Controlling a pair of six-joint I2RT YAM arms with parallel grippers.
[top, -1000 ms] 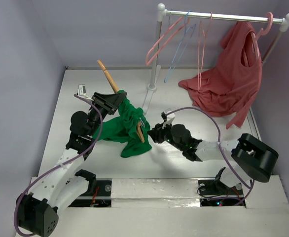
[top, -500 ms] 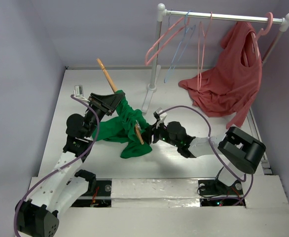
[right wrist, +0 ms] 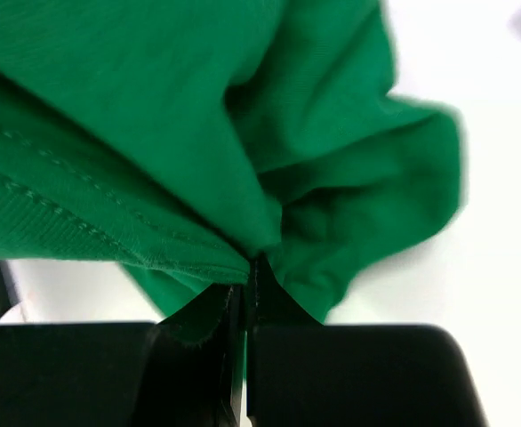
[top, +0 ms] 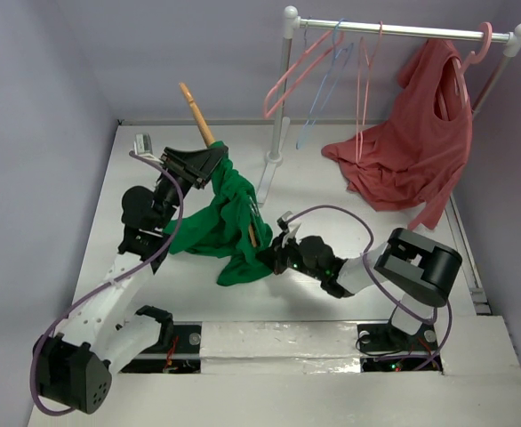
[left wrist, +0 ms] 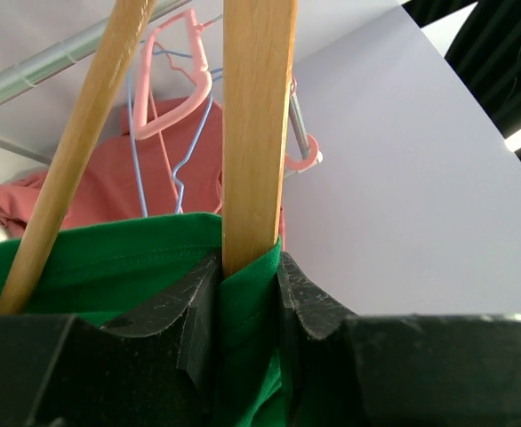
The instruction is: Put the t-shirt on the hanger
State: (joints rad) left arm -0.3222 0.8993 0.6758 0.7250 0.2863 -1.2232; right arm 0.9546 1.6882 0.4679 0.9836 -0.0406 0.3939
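Observation:
The tan wooden hanger (top: 194,108) stands tilted, its upper end pointing to the back wall and a lower tip (top: 253,234) poking out of the cloth. The green t-shirt (top: 214,227) hangs bunched over it down to the table. My left gripper (top: 204,161) is shut on the hanger (left wrist: 257,133), with a fold of the t-shirt (left wrist: 100,262) pinched against the wood; its jaws (left wrist: 247,285) press both sides. My right gripper (top: 266,260) sits low at the shirt's right edge. In the right wrist view the right gripper (right wrist: 247,277) is shut on a fold of the t-shirt (right wrist: 198,107).
A white clothes rack (top: 279,98) stands at the back right, its foot (top: 272,158) just behind the shirt. Thin pink hangers (top: 287,76), a light-blue hanger (top: 324,84) and a salmon-red garment (top: 412,151) hang from its rail. Grey walls close in the left and back.
My right gripper has slid left to the shirt's lower right edge and closed on the cloth. The left arm has raised the hanger slightly toward the back.

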